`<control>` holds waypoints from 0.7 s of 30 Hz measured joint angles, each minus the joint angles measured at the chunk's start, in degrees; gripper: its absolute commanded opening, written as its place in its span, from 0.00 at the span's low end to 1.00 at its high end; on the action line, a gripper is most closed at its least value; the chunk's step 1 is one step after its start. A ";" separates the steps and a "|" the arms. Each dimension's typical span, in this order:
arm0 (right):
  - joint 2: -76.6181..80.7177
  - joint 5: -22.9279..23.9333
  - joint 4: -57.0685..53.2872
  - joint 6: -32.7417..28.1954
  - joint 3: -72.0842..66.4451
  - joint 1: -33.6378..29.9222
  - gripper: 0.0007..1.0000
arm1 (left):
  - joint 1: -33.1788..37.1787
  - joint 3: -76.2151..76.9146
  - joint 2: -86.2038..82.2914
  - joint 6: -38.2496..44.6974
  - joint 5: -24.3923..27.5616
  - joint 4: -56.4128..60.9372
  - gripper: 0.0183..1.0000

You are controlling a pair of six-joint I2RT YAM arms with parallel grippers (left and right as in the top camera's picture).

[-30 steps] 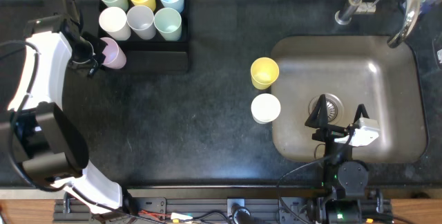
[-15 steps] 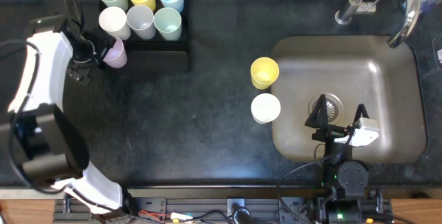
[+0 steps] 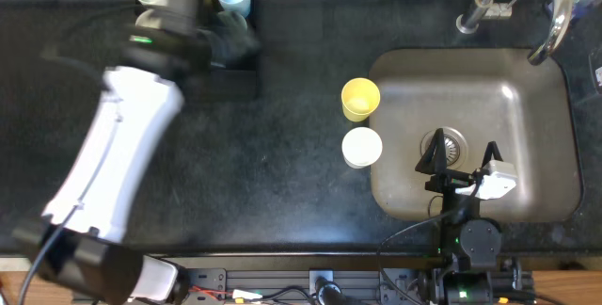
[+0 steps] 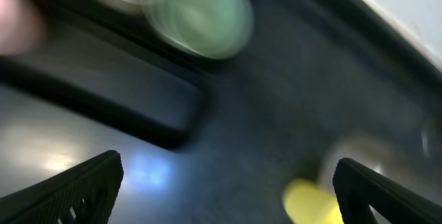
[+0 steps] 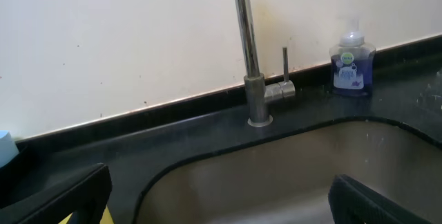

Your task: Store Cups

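Our left pincer (image 4: 228, 162) hangs spread wide and empty over the rack (image 4: 131, 106). The yellow cup (image 3: 360, 98) and white cup (image 3: 362, 147) stand on end well off to its right, beside the sink (image 3: 527, 70). Our right pincer (image 3: 460, 159), fingers apart above the basin, sits nearer. The dark table (image 3: 263, 173) runs flat between them.
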 measured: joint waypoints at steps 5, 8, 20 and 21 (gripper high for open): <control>0.00 0.00 0.00 0.02 0.00 0.02 1.00 | -15.78 0.02 5.51 -3.23 -0.63 3.85 1.00; 0.00 0.02 -0.02 0.02 0.00 0.00 1.00 | -20.96 0.02 9.53 -4.79 0.09 7.10 1.00; 0.00 -0.02 -0.02 -0.02 0.00 0.02 1.00 | -23.63 0.02 14.88 -6.40 2.89 8.63 1.00; 0.00 0.00 -0.02 -0.02 0.00 0.00 0.99 | -23.63 0.02 14.99 -6.40 2.89 8.63 1.00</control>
